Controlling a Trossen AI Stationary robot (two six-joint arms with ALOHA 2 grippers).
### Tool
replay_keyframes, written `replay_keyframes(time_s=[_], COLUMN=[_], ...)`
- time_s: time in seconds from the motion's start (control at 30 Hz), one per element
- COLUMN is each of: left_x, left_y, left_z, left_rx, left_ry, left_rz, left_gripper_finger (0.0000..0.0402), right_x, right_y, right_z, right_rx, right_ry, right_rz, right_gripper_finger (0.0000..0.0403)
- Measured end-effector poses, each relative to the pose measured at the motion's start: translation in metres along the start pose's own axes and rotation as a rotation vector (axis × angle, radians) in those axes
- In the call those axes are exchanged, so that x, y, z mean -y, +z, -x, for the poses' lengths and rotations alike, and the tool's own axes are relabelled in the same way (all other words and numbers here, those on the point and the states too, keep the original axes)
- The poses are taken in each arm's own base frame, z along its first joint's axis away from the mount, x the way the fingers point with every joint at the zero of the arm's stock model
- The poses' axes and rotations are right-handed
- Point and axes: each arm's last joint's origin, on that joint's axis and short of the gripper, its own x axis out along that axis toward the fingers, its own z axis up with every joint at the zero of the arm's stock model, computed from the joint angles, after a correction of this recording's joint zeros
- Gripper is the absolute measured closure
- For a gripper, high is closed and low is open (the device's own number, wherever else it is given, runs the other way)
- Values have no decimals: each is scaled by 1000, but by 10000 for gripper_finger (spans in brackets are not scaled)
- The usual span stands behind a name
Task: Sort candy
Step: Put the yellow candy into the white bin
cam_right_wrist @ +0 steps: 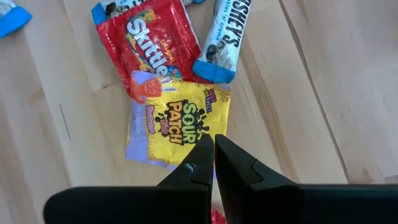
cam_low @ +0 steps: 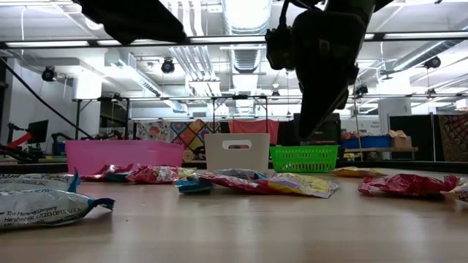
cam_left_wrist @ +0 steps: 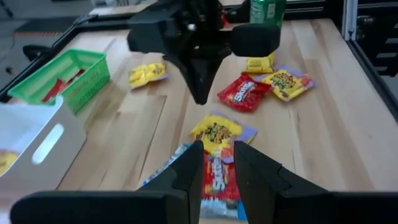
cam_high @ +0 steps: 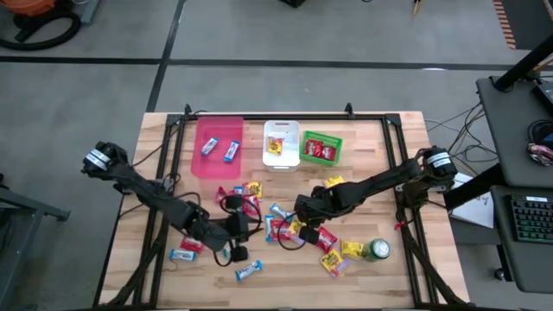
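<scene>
A: Both arms are in over the mid-table candy pile. Right gripper [cam_right_wrist: 213,163] sits at the centre of the table, fingers pressed together, nothing between them, tips just over a yellow packet [cam_right_wrist: 177,121].

B: And touching that yellow one, at its nine, a red packet [cam_right_wrist: 146,46] with a blue-and-silver bar [cam_right_wrist: 225,40] just beside it.

A: Left gripper [cam_left_wrist: 217,171] is at about seven o'clock from table centre, fingers a little apart, in the air, pointing towards a red packet [cam_left_wrist: 216,180] flat on the wood. They are not pinching it.

B: Candy everywhere. Loose pieces spread from seven round to five o'clock, with a blue bar [cam_high: 249,272] alone at six.

A: Bins line up at twelve: pink bin [cam_high: 194,164] holding two blue bars, white bin [cam_high: 294,130] with a yellow packet, green basket [cam_high: 337,138] with red ones.

B: Green can [cam_high: 377,250] stands at five o'clock, near more yellow and red packets.
</scene>
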Motion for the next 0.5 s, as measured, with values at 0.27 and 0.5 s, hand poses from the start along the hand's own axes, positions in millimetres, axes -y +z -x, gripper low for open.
replay_keyframes(time_s=[0.27,0.5], left_x=[6,8], left_y=[-10,-21], left_z=[-35,-67], left_rx=[34,67], left_ry=[27,11], left_rz=[-55,-36], left_gripper_finger=[329,329], right_x=[-5,-14], right_y=[-4,-12], right_z=[1,1], right_rx=[-80,-137], right_ry=[108,144], right_rz=[-92,-105], right_gripper_finger=[394,394])
